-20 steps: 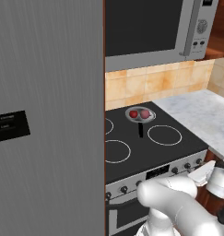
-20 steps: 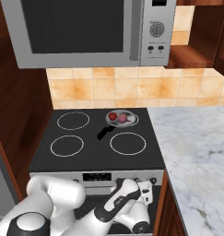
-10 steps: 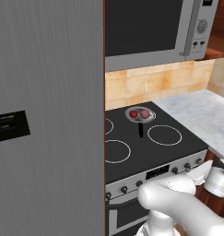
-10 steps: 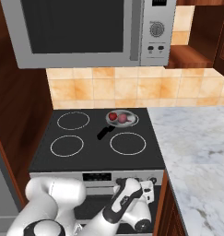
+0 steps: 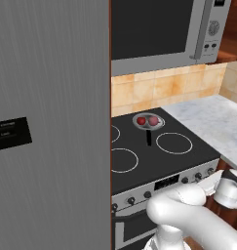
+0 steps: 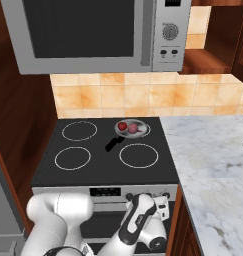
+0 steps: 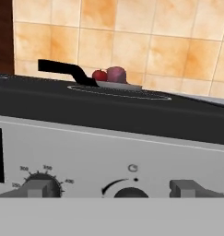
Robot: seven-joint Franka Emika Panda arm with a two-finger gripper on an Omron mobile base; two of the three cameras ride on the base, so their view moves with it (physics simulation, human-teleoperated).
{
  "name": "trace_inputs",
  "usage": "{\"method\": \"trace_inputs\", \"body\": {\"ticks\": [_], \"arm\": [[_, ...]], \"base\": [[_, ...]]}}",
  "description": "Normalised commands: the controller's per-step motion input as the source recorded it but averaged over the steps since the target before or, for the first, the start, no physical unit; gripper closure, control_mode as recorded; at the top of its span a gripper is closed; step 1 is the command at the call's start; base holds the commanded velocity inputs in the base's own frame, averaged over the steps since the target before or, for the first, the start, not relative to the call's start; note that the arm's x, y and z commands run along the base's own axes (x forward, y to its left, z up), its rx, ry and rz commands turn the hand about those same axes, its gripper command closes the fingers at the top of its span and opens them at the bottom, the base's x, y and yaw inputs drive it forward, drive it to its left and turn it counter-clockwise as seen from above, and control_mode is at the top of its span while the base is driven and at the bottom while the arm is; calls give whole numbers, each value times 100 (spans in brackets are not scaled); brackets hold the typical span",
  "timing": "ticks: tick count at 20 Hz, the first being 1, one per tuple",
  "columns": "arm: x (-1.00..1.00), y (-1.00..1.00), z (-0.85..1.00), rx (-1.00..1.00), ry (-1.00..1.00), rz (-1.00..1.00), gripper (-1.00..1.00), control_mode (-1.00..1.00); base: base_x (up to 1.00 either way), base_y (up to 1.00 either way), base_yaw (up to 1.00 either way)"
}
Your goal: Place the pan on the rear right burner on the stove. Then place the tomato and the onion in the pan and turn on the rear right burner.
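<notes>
The pan (image 6: pixel 139 133) sits on the rear right burner of the stove (image 6: pixel 105 167), its black handle (image 6: pixel 113 144) pointing to the front. The tomato (image 6: pixel 122 126) and the onion (image 6: pixel 133 128) lie side by side in it; both base views show them, tomato (image 5: pixel 141 120) left of onion (image 5: pixel 152 120). My gripper (image 6: pixel 162 204) is low in front of the stove's silver panel, at its right end, open and holding nothing. In the hand view a black knob (image 7: pixel 128 191) is straight ahead and very close, with the tomato (image 7: pixel 100 75), onion (image 7: pixel 116 74) and pan (image 7: pixel 125 85) beyond the glass top.
A grey microwave (image 6: pixel 93 32) hangs above the stove. A marble counter (image 6: pixel 208 160) runs along the right. A tall grey fridge door (image 5: pixel 51 122) covers the left of the left base view. More knobs (image 7: pixel 40 188) flank the centre one on the panel.
My hand has crept slightly to the right and closer to the stove's front panel. The pan, tomato and onion have not moved.
</notes>
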Motion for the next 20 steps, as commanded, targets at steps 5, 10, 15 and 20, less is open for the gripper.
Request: {"method": "trace_inputs", "body": {"ticks": [5, 10, 15, 20], "arm": [[15, -8, -17, 0, 0, 0, -100, -100], [16, -5, -17, 0, 0, 0, -100, -100], [15, -2, -21, 0, 0, 0, -100, -100], [16, -2, -22, 0, 0, 0, -100, -100]], "base": [[0, 0, 0], [0, 0, 0], [0, 0, 0], [0, 0, 0]]}}
